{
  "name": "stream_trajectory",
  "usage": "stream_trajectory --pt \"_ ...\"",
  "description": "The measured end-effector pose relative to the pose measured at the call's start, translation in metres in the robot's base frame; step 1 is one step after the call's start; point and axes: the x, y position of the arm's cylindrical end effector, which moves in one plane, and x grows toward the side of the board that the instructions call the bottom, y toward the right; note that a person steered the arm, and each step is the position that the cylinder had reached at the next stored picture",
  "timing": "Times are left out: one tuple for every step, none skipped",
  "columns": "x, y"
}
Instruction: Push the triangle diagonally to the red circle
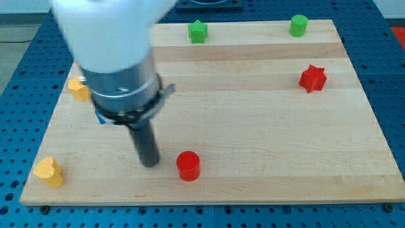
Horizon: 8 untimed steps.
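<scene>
The red circle (188, 166) stands near the view's bottom, left of the middle. My tip (150, 165) rests on the board just to the left of the red circle, a small gap apart. A sliver of a blue block (99, 116) shows behind the arm's body at the view's left; its shape is hidden, so I cannot tell if it is the triangle. It lies up and to the left of my tip.
A yellow block (78, 89) sits at the left edge, partly behind the arm. A yellow heart (49, 171) is at the bottom left corner. A green star (198, 31) and a green circle (299, 25) are along the top. A red star (312, 78) is at the right.
</scene>
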Motion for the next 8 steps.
stream_trajectory --pt "-0.022 -0.069" --pt "-0.048 -0.142" --pt "-0.093 -0.163" --pt "-0.106 -0.144" --pt "-0.106 -0.099" --pt "-0.103 -0.047" --pt "-0.084 -0.001" --pt "-0.07 0.028"
